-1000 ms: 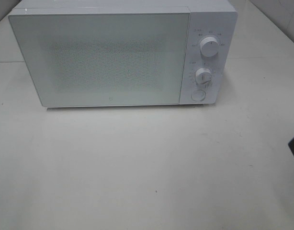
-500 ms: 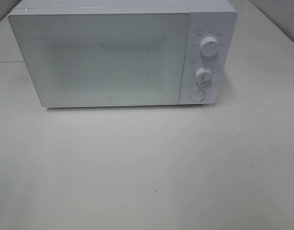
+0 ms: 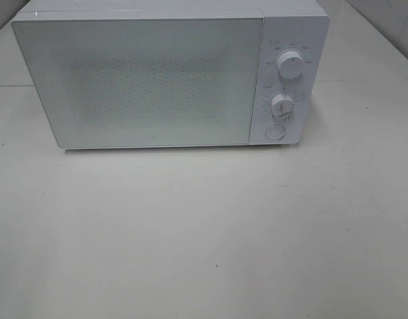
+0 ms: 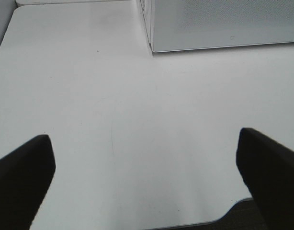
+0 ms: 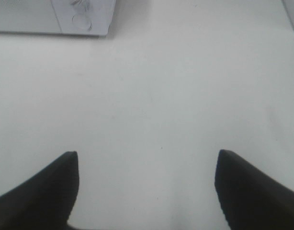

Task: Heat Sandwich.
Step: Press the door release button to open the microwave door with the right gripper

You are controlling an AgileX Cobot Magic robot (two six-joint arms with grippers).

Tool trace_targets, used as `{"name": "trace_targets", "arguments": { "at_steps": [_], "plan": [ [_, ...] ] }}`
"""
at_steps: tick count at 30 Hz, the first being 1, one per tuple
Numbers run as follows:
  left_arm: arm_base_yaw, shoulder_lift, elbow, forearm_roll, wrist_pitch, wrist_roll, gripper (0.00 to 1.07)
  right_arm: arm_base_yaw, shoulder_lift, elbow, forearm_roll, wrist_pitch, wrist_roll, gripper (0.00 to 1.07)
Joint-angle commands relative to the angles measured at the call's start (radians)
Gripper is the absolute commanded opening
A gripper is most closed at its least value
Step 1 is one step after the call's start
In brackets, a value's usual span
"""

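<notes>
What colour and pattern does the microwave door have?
The microwave door is white with a fine dotted mesh panel in its middle, shown best in the exterior high view.

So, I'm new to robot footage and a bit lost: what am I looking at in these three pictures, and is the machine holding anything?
It is a two-armed robot at a white table. One picture comes from a camera mounted high, looking down at a white microwave with its door shut and two round knobs above a round button on its right side. No arm shows in that view.

The other two come from cameras on the wrists. The dark shapes at the lower corners are gripper fingers. The left gripper is open over bare table, the microwave's lower corner ahead of it. The right gripper is open too, the microwave's button end ahead of it. Neither holds anything. No sandwich appears in any picture.
</notes>
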Motion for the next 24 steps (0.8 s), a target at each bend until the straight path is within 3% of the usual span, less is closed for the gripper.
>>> {"name": "trace_targets", "arguments": {
  "at_steps": [1,4,24],
  "plan": [
    [0.001,-0.016,0.002,-0.004,-0.013,-0.004,0.98,-0.039,-0.053,0.026,-0.005,-0.04,-0.018,0.76],
    [0.001,-0.016,0.002,-0.004,-0.013,-0.005,0.98,-0.069,-0.127,0.022,-0.004,-0.04,-0.023,0.76],
    [0.001,-0.015,0.002,-0.004,-0.013,-0.005,0.98,-0.07,-0.078,-0.019,-0.003,-0.097,-0.017,0.76]
  ]
}}
